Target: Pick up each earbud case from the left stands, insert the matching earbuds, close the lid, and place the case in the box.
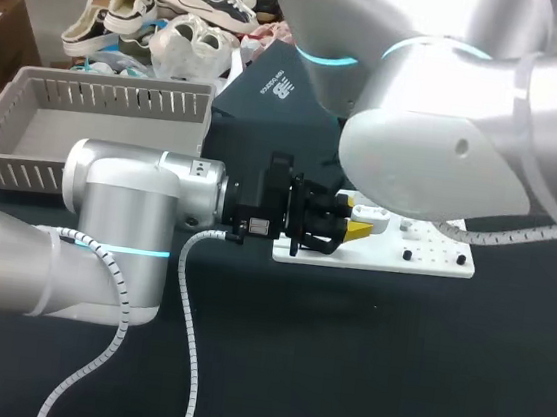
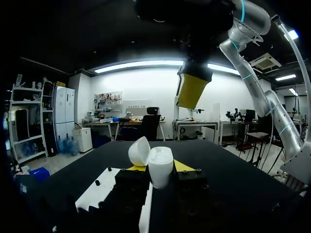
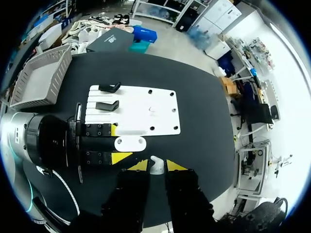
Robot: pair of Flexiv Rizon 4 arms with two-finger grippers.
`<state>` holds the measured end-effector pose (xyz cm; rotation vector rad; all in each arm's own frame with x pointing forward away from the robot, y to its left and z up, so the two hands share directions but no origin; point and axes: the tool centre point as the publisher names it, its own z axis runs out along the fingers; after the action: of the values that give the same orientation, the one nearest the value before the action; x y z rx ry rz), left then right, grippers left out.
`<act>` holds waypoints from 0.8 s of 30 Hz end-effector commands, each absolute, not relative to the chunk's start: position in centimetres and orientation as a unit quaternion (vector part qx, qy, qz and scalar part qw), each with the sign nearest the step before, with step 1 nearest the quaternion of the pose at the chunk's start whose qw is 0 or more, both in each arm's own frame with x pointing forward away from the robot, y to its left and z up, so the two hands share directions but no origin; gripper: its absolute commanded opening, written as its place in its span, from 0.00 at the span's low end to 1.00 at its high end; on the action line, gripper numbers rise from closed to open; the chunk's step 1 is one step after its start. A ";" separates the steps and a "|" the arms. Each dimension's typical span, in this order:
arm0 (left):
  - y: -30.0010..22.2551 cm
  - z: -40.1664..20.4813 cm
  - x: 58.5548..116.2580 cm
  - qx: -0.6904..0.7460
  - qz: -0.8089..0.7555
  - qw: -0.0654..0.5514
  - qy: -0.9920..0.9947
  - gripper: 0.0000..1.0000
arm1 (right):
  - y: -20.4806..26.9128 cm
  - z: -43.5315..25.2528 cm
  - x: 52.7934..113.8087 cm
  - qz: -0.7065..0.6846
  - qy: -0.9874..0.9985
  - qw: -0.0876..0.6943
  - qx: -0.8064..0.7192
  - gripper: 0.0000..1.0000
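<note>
White plate (image 3: 146, 104) lies flat on the black table (image 3: 204, 121). Two black stands (image 3: 108, 105) sit at one end of the plate. Left gripper (image 3: 119, 143) clamps an open white earbud case (image 3: 133, 142) overlapping the plate's edge. Right gripper (image 3: 156, 166) pinches a white earbud (image 3: 155, 161) just off that same edge. Grey basket (image 3: 39, 77) sits beyond the plate's stand end, apart from it.

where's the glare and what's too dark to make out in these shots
Head view: glare washes out the right arm. Left wrist view: the left hand is almost black against the bright room; only the white case it grips shows well. Right wrist view: even light, and the earbud in the right hand shows clearly.
</note>
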<state>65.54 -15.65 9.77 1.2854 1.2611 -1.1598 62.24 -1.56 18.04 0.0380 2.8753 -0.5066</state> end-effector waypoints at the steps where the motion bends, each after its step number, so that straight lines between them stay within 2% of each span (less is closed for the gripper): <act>1: -15.7 9.7 65.6 0.526 -0.475 0.480 0.516 0.00 | -0.8 18.4 63.0 -0.160 0.981 0.098 0.041 0.00; 10: -15.7 9.7 65.6 0.526 -0.475 0.480 0.516 0.00 | -0.7 18.3 64.6 -0.172 0.973 0.043 0.149 0.00; 24: -15.7 9.7 65.6 0.526 -0.475 0.480 0.516 0.00 | -1.2 18.1 64.4 -0.164 0.972 0.030 0.163 0.00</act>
<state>65.54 -15.65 9.77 1.2854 1.2612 -1.1598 64.48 -1.15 18.07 0.5027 2.9994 -0.5055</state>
